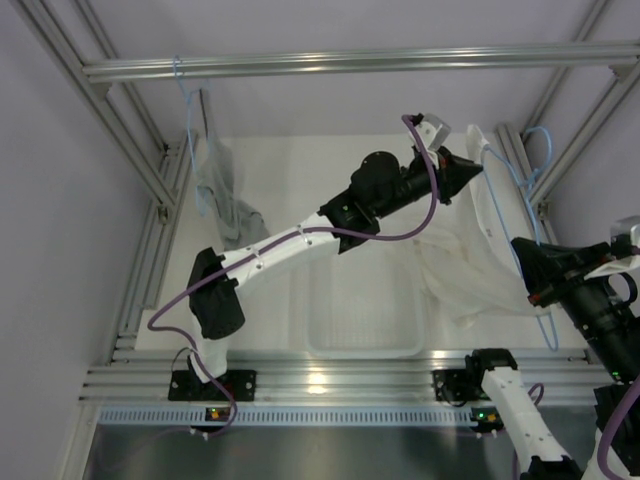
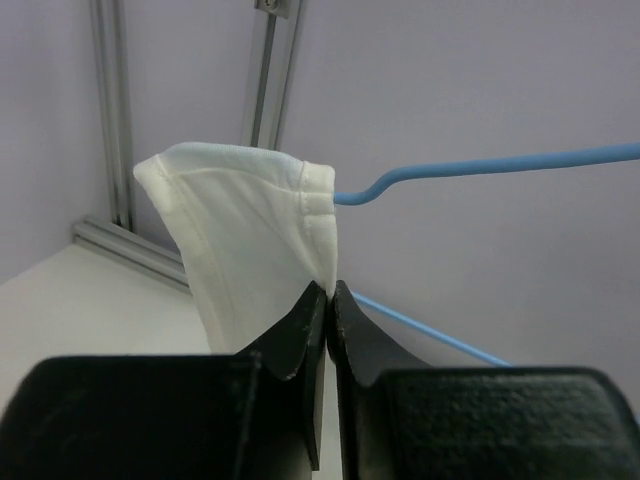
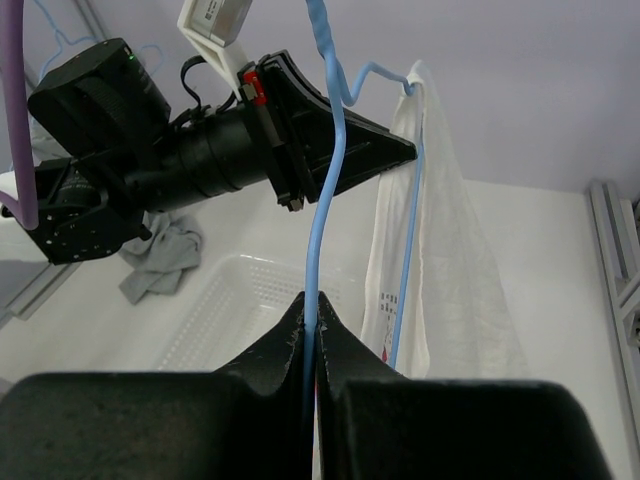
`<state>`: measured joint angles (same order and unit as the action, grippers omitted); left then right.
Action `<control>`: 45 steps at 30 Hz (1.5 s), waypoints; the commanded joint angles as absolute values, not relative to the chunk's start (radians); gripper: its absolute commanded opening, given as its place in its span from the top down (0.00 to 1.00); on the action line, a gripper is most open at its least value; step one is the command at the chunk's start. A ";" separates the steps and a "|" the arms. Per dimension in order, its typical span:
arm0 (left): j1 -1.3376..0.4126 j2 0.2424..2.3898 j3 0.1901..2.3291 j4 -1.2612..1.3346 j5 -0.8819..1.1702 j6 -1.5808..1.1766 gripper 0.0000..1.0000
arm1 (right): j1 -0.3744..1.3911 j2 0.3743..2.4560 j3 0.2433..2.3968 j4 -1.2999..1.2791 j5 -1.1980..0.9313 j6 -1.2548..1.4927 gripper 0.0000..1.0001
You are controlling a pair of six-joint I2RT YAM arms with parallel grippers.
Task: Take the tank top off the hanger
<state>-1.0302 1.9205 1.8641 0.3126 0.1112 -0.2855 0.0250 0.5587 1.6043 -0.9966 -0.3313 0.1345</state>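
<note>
Above the table (image 1: 300, 180), we are pinching the tank top (image 2: 250, 240) with our left gripper (image 2: 328, 295). Our right gripper (image 3: 312, 310) is clamping the blue hanger (image 3: 322, 200).

In the left wrist view the left gripper (image 2: 328, 297) covers the lower part of the tank top (image 2: 250, 240), and the hanger (image 2: 480, 168) runs off the right edge. In the right wrist view the hanger's wire leaves the top edge, and its lower run disappears into the right gripper (image 3: 312, 312). The red print (image 3: 384, 345) on the tank top is too small to read. The left arm (image 3: 150, 170) hides part of the grey garment (image 3: 160, 262). From above, the right arm (image 1: 590, 300) is cut off by the right and bottom edges.
</note>
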 commanded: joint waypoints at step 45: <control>-1.017 2.097 2.307 0.140 -0.131 -0.366 1.00 | 0.018 0.351 1.431 -0.815 -0.226 0.176 1.00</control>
<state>-1.0248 2.1033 2.2593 0.1284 -0.2005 -0.3183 0.0250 0.3542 1.4597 -0.9306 -0.2619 0.1509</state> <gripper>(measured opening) 0.021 0.005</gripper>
